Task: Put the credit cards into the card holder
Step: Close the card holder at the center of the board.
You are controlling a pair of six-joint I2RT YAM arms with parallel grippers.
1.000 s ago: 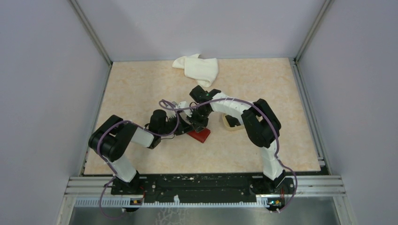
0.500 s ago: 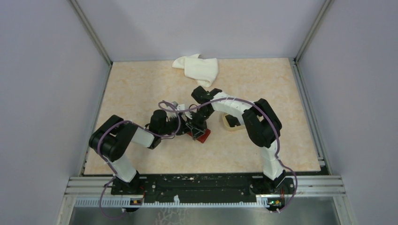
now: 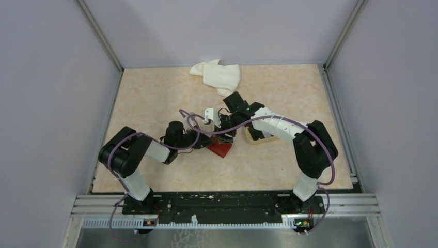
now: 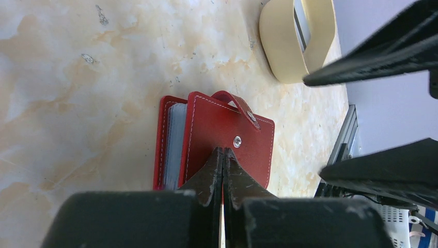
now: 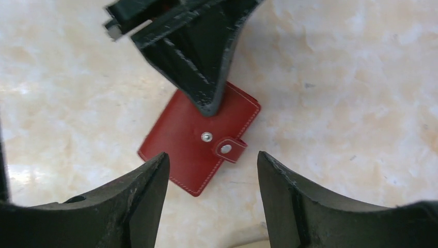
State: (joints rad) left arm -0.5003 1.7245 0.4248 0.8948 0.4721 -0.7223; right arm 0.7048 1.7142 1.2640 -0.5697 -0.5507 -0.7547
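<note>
Touching the closed left hand (image 4: 223, 152) to the card holder (image 5: 181, 139), lying on the bench (image 4: 77, 77) and showing pale sleeves (image 4: 174, 144) inside. Hovering the partly open right hand (image 5: 212, 157) above.

- I work in a robot lab test cell: plain lilac-grey wall panels (image 3: 46, 103) close off the left, far and right sides.
- Bare aluminium frame posts (image 3: 100, 36) hold those panels.
- The marble-patterned tabletop (image 3: 155, 93) ends at a near mounting rail (image 3: 227, 204), where I am bolted.
</note>
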